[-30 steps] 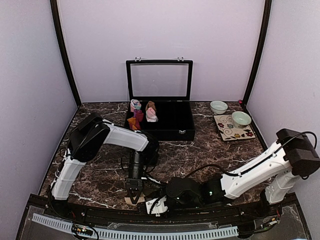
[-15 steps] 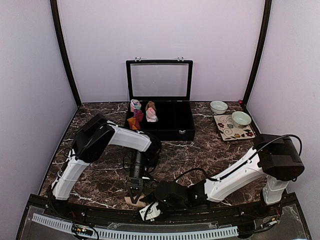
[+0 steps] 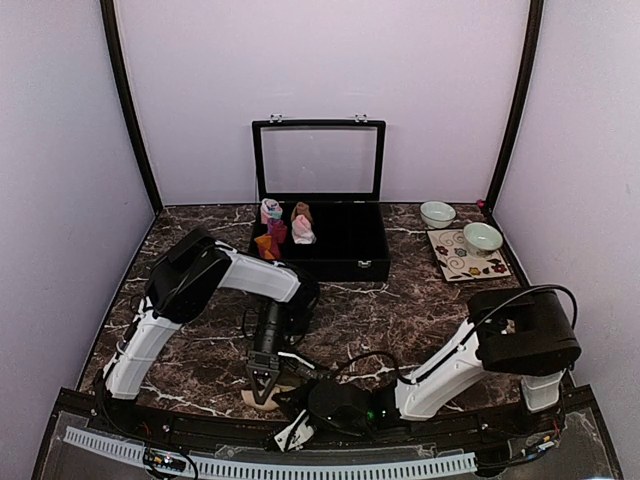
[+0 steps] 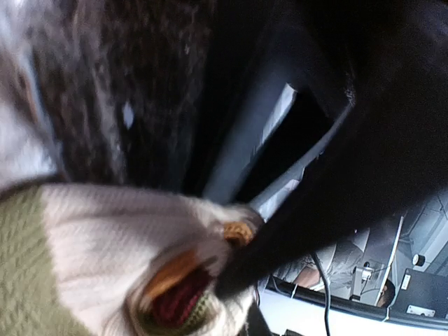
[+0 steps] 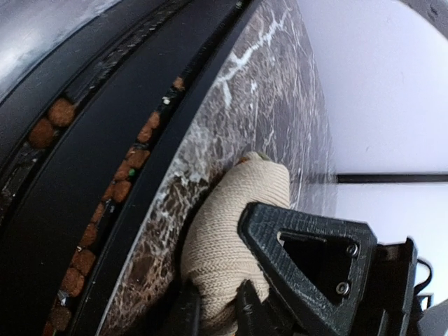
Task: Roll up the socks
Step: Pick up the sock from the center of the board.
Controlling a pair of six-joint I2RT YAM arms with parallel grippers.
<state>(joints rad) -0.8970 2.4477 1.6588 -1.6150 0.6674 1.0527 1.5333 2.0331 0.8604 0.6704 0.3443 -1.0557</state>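
Over on the left: clamping with the left gripper [image 3: 264, 386], jaws pinching a bunched tan, cream and olive knitted sock [image 4: 105, 238] (red stripes peeking from inside the fold). Lying right at the near edge of the dark marble table [image 3: 400, 310]. Further right: nipping the same sock's tan end with the right gripper [image 5: 215, 311], jaws squeezed onto the knit.

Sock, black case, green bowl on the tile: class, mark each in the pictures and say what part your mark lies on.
sock [image 5: 227, 224], right wrist view, its tan knit body.
black case [image 3: 330, 268], top external view, its front wall.
green bowl [image 3: 483, 247], top external view, its near wall.
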